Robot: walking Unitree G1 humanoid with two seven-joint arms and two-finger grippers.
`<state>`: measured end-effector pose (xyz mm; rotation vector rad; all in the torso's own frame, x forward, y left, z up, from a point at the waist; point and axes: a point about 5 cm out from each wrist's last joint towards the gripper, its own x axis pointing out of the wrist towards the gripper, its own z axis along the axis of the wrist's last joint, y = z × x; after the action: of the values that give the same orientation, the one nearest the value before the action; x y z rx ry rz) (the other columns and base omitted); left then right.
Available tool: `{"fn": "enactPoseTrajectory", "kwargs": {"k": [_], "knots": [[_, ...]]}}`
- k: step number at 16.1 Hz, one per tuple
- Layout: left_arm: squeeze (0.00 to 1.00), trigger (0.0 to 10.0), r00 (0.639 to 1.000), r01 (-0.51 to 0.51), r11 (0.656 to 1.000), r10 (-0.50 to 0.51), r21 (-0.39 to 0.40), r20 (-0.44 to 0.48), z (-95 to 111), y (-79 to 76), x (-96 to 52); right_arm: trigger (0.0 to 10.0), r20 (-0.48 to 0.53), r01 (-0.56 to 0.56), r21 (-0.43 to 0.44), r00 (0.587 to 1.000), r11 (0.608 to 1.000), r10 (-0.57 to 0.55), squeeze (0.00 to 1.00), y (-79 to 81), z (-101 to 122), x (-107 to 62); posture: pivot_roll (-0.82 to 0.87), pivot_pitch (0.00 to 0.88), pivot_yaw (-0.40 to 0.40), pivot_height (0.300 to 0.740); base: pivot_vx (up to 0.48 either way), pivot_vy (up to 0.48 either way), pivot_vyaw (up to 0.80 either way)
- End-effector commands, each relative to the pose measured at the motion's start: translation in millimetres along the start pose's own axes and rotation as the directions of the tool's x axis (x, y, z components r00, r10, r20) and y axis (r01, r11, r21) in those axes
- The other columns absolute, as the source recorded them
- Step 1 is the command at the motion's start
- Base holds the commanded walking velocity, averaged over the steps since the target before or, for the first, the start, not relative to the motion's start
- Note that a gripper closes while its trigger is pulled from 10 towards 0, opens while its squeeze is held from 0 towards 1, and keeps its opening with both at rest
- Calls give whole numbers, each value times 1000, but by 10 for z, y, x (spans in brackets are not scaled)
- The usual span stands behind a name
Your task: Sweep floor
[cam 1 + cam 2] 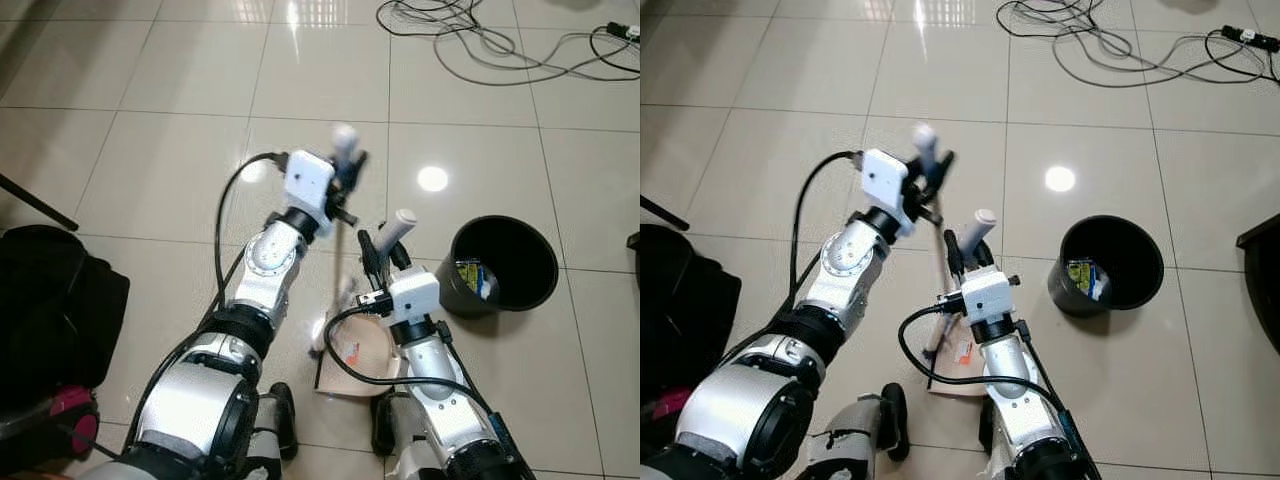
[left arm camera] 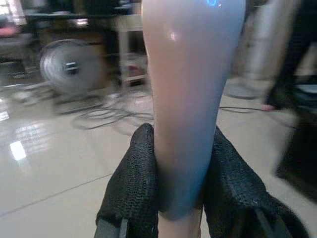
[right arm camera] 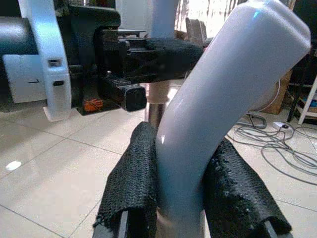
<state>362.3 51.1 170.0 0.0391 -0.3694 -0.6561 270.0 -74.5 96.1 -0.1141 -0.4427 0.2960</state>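
Left wrist view: broom handle point(image 2: 190, 99) (pale) between end effector point(image 2: 181, 198) fingers

1. Overhead lamps are throwing round glare spots on the glossy tile floor point(image 1: 150, 150), brightest beside the black bin point(image 1: 500, 265).
2. The top of the broom handle point(image 1: 344, 140) is smearing with blur in both eye views.
3. In the left wrist view, the background is going soft and dim.
4. In the right wrist view, window light is blowing out behind the dustpan handle point(image 3: 223, 109).

broom handle point(image 1: 344, 140) top blurred; bin point(image 1: 500, 262) contents unclear; black bag point(image 1: 50, 310) cut off
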Motion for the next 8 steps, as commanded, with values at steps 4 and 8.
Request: {"fn": "enactPoseTrajectory", "kwargs": {"k": [4, 8], "knots": [[0, 10000, 992, 105, 993, -102, -51, 70, 78, 68, -159, 10000, -64, -16, 28, 998, 999, 18, 0, 60, -84, -9, 102, 342, 68, 740, 0, 0, 0], [0, 10000, 987, 101, 993, -91, -65, 135, 397, 232, -364, 10000, -77, -6, 10, 997, 1000, 7, 0, -28, -125, 33, 119, 298, 57, 740, 0, 0, 0]]}}
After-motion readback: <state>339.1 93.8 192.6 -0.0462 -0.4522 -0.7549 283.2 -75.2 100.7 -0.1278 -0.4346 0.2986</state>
